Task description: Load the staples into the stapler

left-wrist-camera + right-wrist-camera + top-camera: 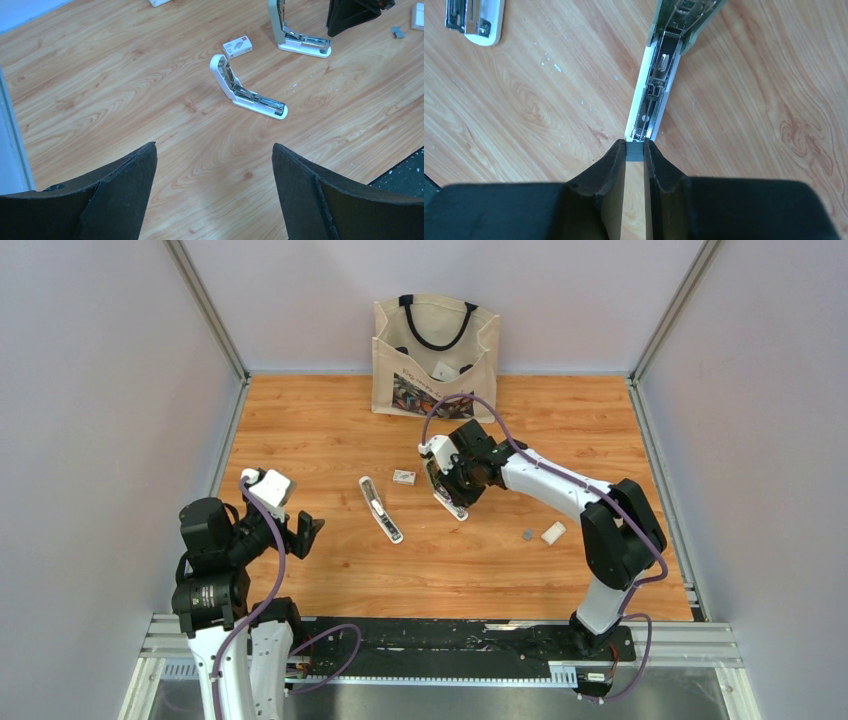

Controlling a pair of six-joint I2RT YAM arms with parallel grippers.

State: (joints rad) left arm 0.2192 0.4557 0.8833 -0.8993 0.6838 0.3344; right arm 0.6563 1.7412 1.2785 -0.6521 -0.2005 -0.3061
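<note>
Staples (635,152) pinched in down-tilted right gripper (635,146) at open stapler (658,85) tip.

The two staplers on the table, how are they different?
The white stapler has its lid leaning back; the grey-green stapler has its lid nearly upright. The white stapler lies alone; the right claw holds the staples at the grey-green stapler's front end. Both are open.

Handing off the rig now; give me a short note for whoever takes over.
Left end effector: open, empty, above bare table near left.
Right end effector: shut on the staples, at the front tip of the opened stapler's magazine.
Second stapler lies open to its left, beside the staple box.
Done: strip picked up, brought to the magazine. Left: slide it into the channel, release, close the stapler.
</note>
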